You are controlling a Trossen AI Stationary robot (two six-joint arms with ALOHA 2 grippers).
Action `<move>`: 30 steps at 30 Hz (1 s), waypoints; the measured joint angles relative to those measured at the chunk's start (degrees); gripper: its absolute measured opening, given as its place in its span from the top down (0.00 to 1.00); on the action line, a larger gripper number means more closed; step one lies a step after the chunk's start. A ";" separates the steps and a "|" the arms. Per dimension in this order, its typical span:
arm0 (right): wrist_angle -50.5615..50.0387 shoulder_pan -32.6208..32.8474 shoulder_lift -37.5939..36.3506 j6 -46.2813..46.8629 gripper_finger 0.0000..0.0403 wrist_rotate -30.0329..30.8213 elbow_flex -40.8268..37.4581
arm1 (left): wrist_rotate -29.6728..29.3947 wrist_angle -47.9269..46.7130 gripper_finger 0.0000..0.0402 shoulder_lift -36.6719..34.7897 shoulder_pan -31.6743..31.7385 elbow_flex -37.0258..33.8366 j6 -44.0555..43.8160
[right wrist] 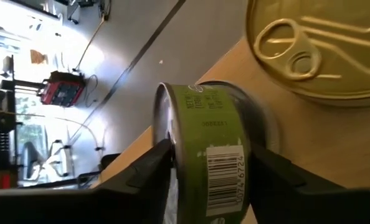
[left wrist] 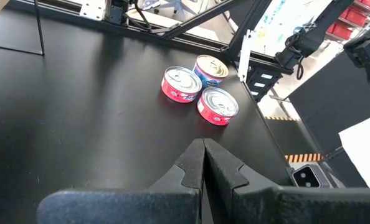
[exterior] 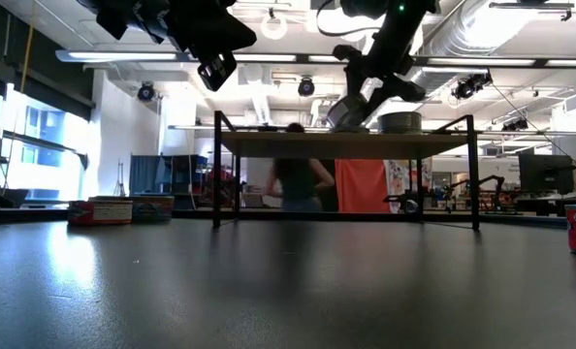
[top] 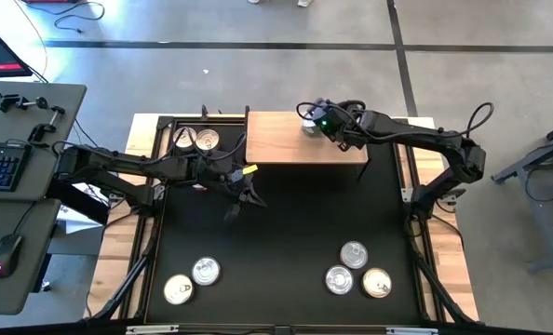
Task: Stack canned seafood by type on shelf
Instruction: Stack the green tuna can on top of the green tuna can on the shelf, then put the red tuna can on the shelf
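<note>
Shelf (top: 286,144) stands at the far middle of the black table (top: 286,233), plain top up. Right arm reaches over its far right part; left arm waits above the table's left-centre, clear of the shelf.

Right gripper (right wrist: 207,165) holds a green-labelled tin (right wrist: 210,149) across its flat ends, one finger on each end, jaws parted only by the tin's thickness. The tin is tipped on edge: its flat faces stand upright, so its axis runs roughly level along the shelf top, not vertical. Its lower rim appears at or just above the wood; contact cannot be confirmed. A gold-lidded tin (right wrist: 316,46) lies flat on the shelf just beside it, pull tab up.

Judgement: the coming move turns on this tilt. The held tin must be brought flat before release beside or on its neighbour.

Left gripper (left wrist: 203,165) is closed and empty. Three tins (left wrist: 200,90) lie grouped on the table ahead of it.
</note>
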 joint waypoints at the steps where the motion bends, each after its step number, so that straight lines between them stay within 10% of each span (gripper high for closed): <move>1: -0.35 0.02 0.04 -0.17 0.55 0.39 -0.03 | 0.00 0.00 1.00 0.00 -0.01 0.00 0.01; 10: -2.24 0.00 0.26 0.31 0.28 -2.52 -0.24 | 0.02 0.02 1.00 0.00 -0.01 0.00 1.46; 20: -4.99 1.60 -2.76 -6.07 0.25 1.60 2.35 | 0.33 -0.01 1.00 0.00 0.01 0.00 1.46; 30: -6.34 9.05 -3.60 -23.77 0.25 -15.36 4.15 | 1.13 -0.44 1.00 -2.74 1.58 0.00 -4.40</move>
